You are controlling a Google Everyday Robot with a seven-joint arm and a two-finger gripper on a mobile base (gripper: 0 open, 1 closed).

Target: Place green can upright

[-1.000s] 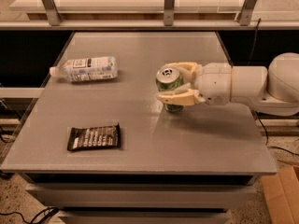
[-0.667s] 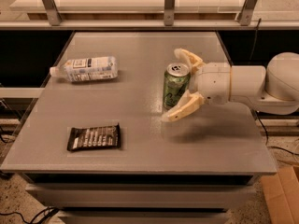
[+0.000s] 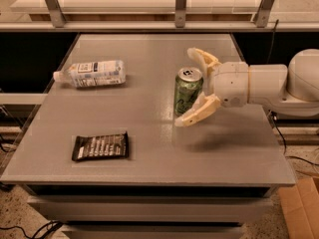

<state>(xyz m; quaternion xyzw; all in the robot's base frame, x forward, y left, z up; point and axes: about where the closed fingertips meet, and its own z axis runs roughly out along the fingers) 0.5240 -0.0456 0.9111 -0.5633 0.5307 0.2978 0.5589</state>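
Note:
The green can [image 3: 188,91] stands upright on the grey table [image 3: 149,158], right of the middle, its silver top with pull tab facing up. My gripper [image 3: 192,86] reaches in from the right on a white arm [image 3: 269,86]. Its cream fingers are spread wide open, one finger [image 3: 202,59] behind the can and the other [image 3: 198,112] in front of it. The fingers sit beside the can and do not press on it.
A clear plastic bottle with a white label [image 3: 91,73] lies on its side at the table's left back. A dark snack packet [image 3: 100,146] lies flat at the front left. A metal rail [image 3: 159,26] runs behind the table. A cardboard box [image 3: 301,210] stands on the floor at the right.
The gripper was shut on the tilted can; it has stood the can upright and opened its fingers wide, letting go of it.

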